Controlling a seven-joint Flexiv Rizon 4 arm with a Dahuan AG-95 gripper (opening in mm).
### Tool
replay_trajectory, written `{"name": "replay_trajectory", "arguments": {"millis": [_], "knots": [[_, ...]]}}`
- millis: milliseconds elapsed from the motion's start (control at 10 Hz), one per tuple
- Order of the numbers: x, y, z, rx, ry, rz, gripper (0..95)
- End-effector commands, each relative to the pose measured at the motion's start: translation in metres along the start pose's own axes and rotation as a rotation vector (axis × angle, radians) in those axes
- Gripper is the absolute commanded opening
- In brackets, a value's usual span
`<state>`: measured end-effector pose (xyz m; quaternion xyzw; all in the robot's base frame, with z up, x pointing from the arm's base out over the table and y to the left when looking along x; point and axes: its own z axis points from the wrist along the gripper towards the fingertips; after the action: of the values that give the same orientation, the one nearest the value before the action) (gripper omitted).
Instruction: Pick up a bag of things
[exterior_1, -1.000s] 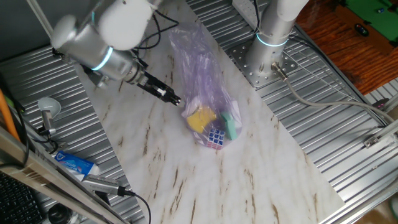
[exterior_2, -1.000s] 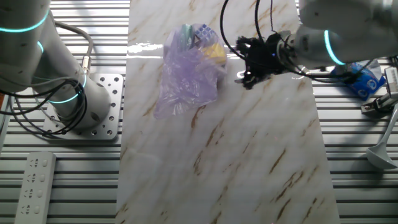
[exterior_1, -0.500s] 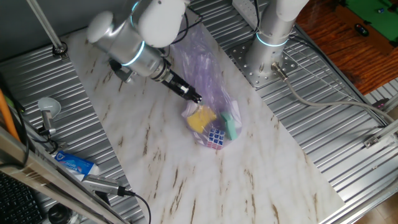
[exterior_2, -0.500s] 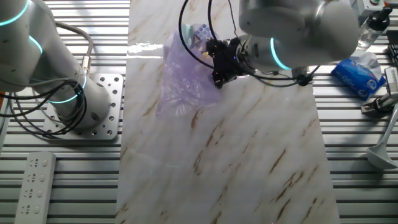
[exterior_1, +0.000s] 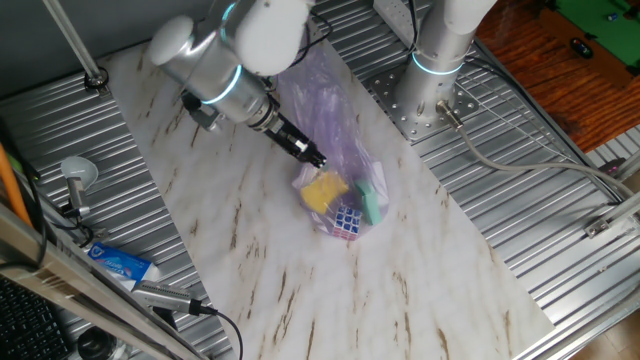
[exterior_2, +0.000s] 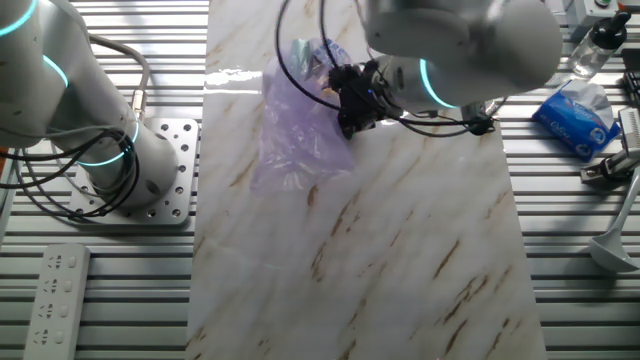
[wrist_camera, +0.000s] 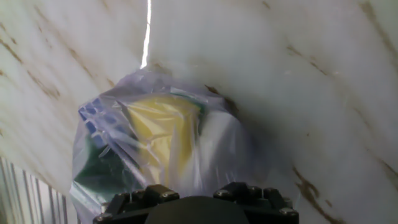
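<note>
The bag of things is a long crinkly pale-purple plastic bag lying on the marble tabletop. A yellow block, a green piece and a multicoloured puzzle cube show through its near end. My gripper is low at the bag's left edge, just above the yellow block, and looks open. In the other fixed view the gripper is at the bag's right edge. In the hand view the bag fills the middle, right in front of the gripper.
A blue-and-white tissue packet lies off the tabletop's left edge, also seen in the other fixed view. A second arm's base stands behind the bag. A ladle, a remote and a bottle lie around.
My gripper has moved across the tabletop from left of the bag to its edge by the yellow block, then settled there. The bag has not shifted.
</note>
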<state>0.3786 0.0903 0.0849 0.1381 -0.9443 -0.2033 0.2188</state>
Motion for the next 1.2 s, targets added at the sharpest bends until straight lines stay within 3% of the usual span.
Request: {"name": "replay_trajectory", "arguments": {"millis": [100,500,700,900,1000,1100,1200], "knots": [[-0.004,-0.001,0.000,-0.003,0.005,-0.006,0.0],[-0.005,0.000,-0.002,0.002,0.011,0.003,0.0],[-0.010,0.003,-0.011,0.009,0.016,0.013,0.0],[-0.013,0.005,-0.033,-0.006,0.042,0.004,0.0],[-0.014,0.006,-0.043,-0.011,0.042,0.006,0.0],[-0.015,0.007,-0.059,-0.039,0.037,0.002,0.0],[-0.015,0.008,-0.064,-0.048,0.035,0.000,0.0]]}}
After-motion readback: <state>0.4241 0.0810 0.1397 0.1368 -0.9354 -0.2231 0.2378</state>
